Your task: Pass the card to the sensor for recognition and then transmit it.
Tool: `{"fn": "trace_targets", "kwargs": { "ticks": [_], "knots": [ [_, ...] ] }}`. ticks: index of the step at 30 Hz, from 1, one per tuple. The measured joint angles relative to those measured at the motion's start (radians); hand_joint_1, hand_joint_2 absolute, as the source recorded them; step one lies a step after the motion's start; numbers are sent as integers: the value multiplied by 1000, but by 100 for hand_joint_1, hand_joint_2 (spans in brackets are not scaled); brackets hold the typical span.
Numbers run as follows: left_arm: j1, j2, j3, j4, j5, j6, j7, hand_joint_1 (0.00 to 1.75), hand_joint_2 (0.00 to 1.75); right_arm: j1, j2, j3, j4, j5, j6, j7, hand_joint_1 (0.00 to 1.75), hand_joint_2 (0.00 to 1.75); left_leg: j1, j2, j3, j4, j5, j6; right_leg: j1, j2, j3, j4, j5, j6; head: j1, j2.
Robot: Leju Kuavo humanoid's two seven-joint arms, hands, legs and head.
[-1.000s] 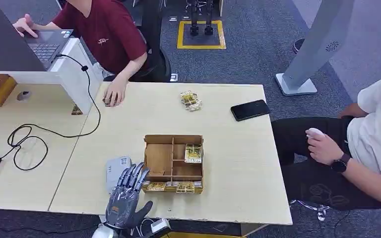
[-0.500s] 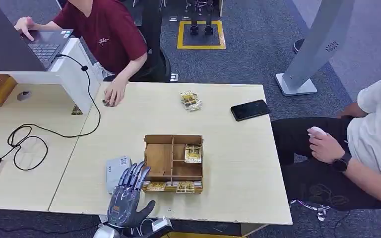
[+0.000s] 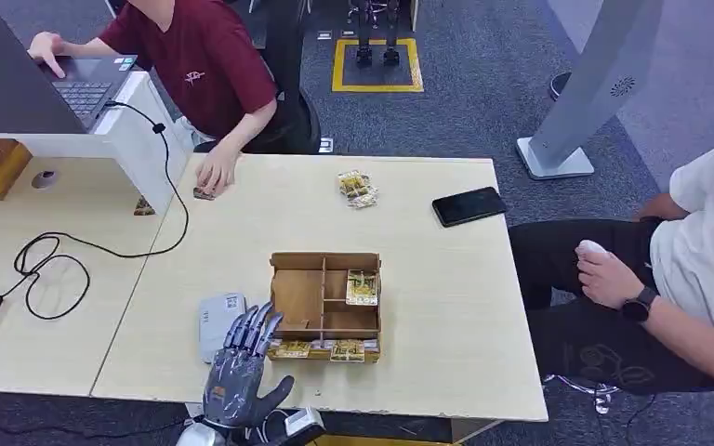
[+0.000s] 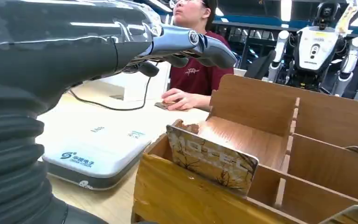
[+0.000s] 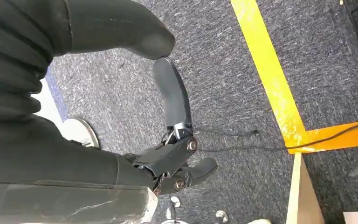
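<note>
The left hand (image 3: 238, 372) hovers low over the near edge of the bench (image 3: 446, 307), fingers stretched out and slightly apart, holding nothing; their tips lie above the gap between the grey sensor (image 3: 218, 321) and the front left corner of the wooden box (image 3: 325, 302). In the left wrist view the fingers (image 4: 186, 44) reach out flat above the sensor (image 4: 98, 151), clear of its top. The box is split into compartments: one card (image 3: 363, 286) lies in a right-hand compartment, and more cards (image 3: 321, 350) stand in the narrow front slot, one of them (image 4: 210, 158) leaning upright just behind the front wall beside the hand. The large left compartment looks bare. The right hand (image 5: 168, 135) hangs down beside the body over grey carpet crossed by a yellow floor line (image 5: 270, 79), fingers loosely parted with nothing in them. Farther out on the bench, a loose pile of cards (image 3: 357, 189) and a black phone (image 3: 469, 205) lie near the far edge, well apart from the box. A person in a red shirt (image 3: 200, 65) rests a hand at the far left corner; another person (image 3: 697, 269) sits at the right side. Open bench surface lies right of the box and between it and the far edge.
</note>
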Motion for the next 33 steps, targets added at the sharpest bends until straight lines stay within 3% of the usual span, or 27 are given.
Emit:
{"fn": "trace_targets", "kwargs": {
  "ticks": [7,8,9,33],
  "knots": [
    [0,-4,0,-2,2,-2,0,0,175,0,0,0,0,0,0,0,0,175,0,0,0,0,0,0,0,0,0,0,0,0,0,0],
    [0,-4,0,-2,4,-3,0,96,175,0,0,0,0,0,0,0,0,175,0,0,0,0,0,0,0,0,0,0,0,0,0,0],
    [0,-4,0,-2,6,-4,0,175,175,0,0,0,0,0,0,0,0,175,0,0,0,0,0,0,0,0,0,0,0,0,0,0],
    [0,-3,0,-2,74,-26,-21,175,175,-2,0,1,0,0,2,5,0,175,0,0,0,0,0,0,0,0,0,0,0,0,0,0]
  ]
}}
